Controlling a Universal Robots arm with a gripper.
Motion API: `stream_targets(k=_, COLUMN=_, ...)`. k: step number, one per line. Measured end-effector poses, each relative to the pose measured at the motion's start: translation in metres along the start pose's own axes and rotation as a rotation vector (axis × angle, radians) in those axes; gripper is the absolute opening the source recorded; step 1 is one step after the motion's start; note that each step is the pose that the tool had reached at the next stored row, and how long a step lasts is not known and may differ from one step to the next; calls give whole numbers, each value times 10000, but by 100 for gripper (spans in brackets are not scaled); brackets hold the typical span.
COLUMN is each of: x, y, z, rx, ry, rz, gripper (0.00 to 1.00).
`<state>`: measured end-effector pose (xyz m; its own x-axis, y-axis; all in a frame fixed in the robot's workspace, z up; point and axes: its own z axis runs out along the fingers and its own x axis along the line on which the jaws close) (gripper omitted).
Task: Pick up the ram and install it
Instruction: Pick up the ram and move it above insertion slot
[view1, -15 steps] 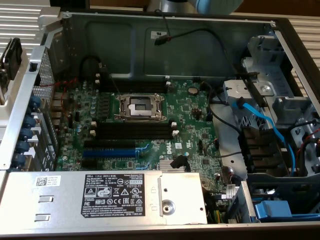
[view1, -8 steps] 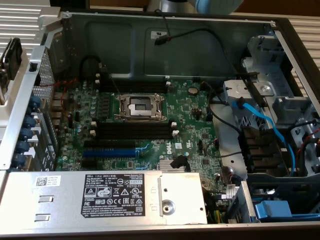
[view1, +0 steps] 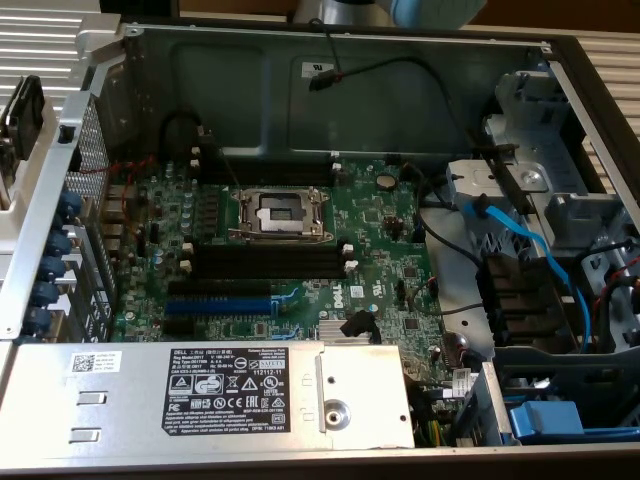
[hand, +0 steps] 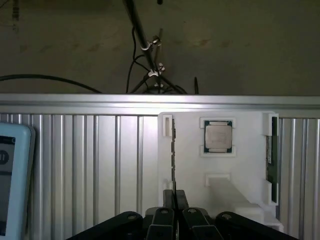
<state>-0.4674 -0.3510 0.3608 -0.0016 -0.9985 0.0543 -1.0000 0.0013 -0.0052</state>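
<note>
The ram is held up on its edge above a white holder, so I see it as a thin dark line. My gripper is at the stick's near end, its two black fingers pressed close on either side of it, shut on the ram. A second dark-green stick sits in the holder's right slot. In the exterior view the long black slots with white end clips lie empty on the green motherboard, just below the CPU socket.
A CPU chip rests in the white holder, which sits on a ribbed metal surface. A pale blue device lies beside it. In the open case, a blue slot, power supply, blue cables and drive bays surround the board.
</note>
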Motion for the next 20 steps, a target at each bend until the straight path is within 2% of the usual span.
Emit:
stream_targets(k=2, x=8, y=-65, z=-47, rx=-70, ry=1, rz=-3, gripper=13)
stream_targets(k=3, x=8, y=-76, z=-51, rx=-79, ry=1, rz=-5, gripper=13)
stream_targets(k=13, x=6, y=-77, z=-52, rx=-78, ry=14, rz=-5, gripper=13)
stream_targets(k=15, x=4, y=-82, z=-74, rx=-58, ry=39, rz=-5, gripper=13)
stream_targets(k=18, x=5, y=-100, z=-129, rx=-48, ry=47, rz=-3, gripper=13)
stream_targets(k=20, x=5, y=-100, z=-131, rx=-45, ry=46, rz=-2, gripper=13)
